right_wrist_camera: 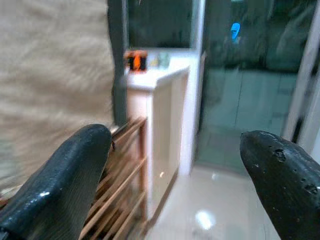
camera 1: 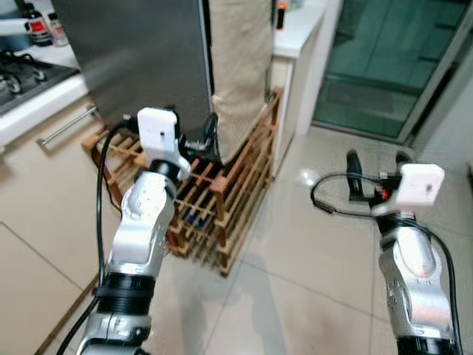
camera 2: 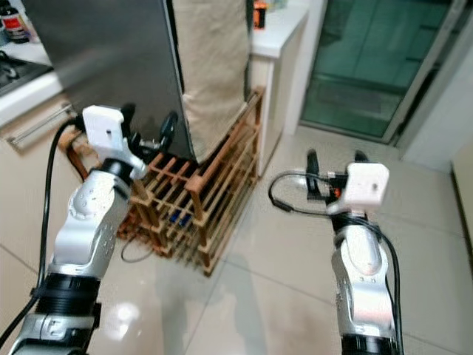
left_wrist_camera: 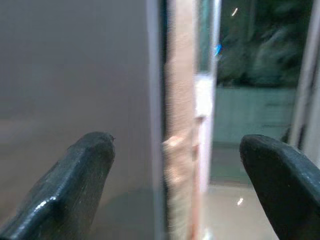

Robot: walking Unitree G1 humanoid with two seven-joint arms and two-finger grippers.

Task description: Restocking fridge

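Left gripper (camera 1: 194, 132) raised close against the grey fridge door (camera 1: 140, 59), fingers spread wide with nothing between them; in the left wrist view, the door's right edge (left_wrist_camera: 154, 120) straight ahead, midway between the two fingertips (left_wrist_camera: 92, 150). Just beyond that edge, a beige cloth (camera 1: 238, 66) hanging down (blurred in the wrist view). Below and ahead of the left gripper, a wooden slatted rack (camera 1: 222, 200) on the pale tiled floor (camera 1: 310, 281).

Right gripper (camera 1: 375, 171) held out over the floor, well apart from the fridge, fingers likewise parted and empty. Ahead of it, a white counter (right_wrist_camera: 160, 75) with a small orange item (right_wrist_camera: 136, 60), and a dark glass door (camera 1: 392, 59) to its right.
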